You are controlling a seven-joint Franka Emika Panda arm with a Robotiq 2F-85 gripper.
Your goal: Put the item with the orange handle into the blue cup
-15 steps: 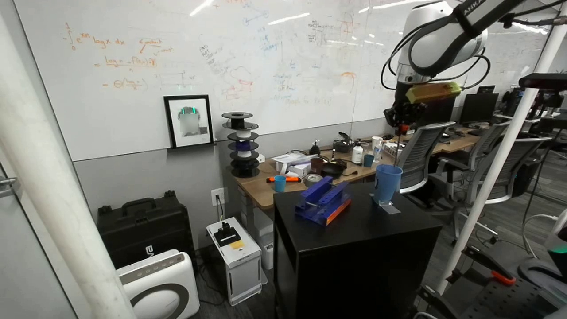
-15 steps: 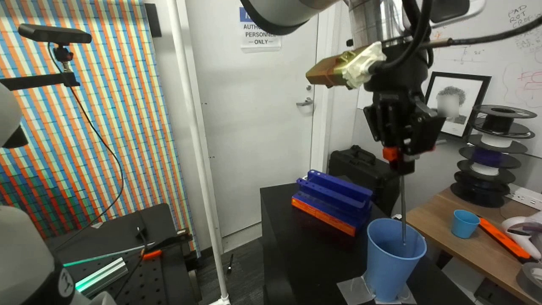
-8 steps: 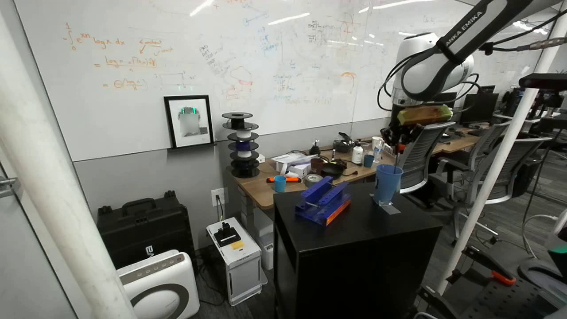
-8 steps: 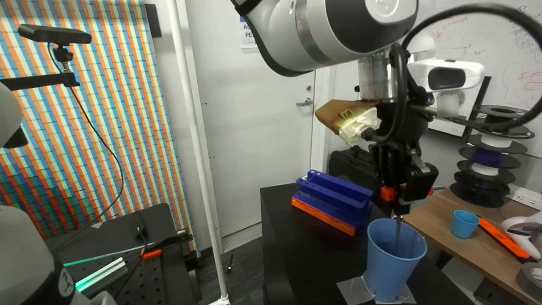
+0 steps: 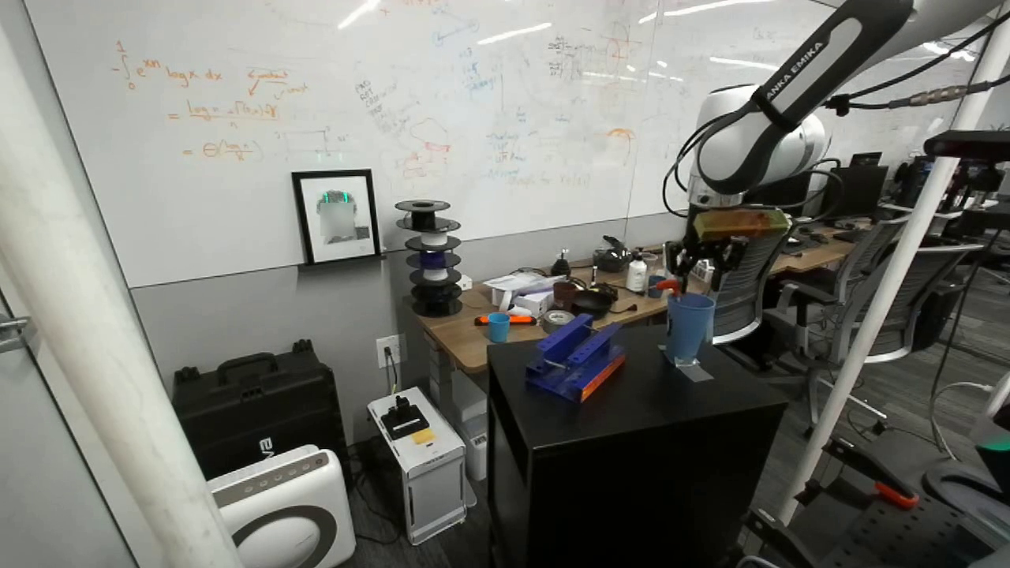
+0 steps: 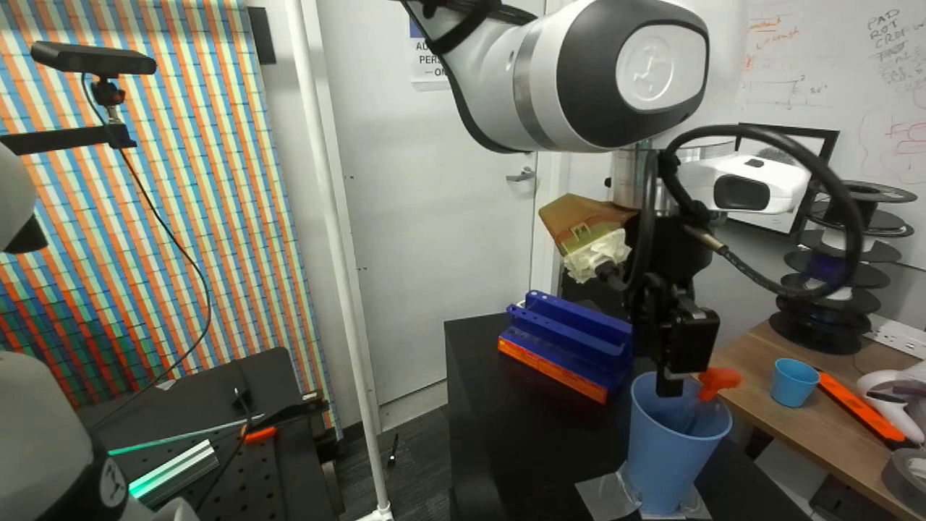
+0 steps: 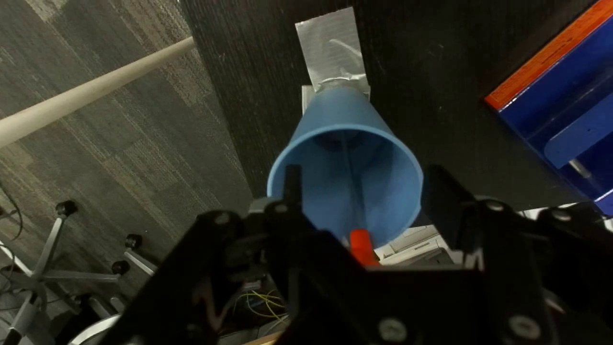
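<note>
The gripper [image 7: 363, 175], spread wide, hangs over the blue cup [image 6: 665, 463] near the desk's [image 5: 639, 404] right edge. The orange-handled item [image 6: 712, 383] slants inside, handle above the rim.

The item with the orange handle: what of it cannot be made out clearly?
Orange handle: blurred in an exterior view; in the wrist view, the gripper covers its outer end.
Shaft: lower part hidden in both exterior views by the wall of the blue cup; its tip too dim in the wrist view.
</note>
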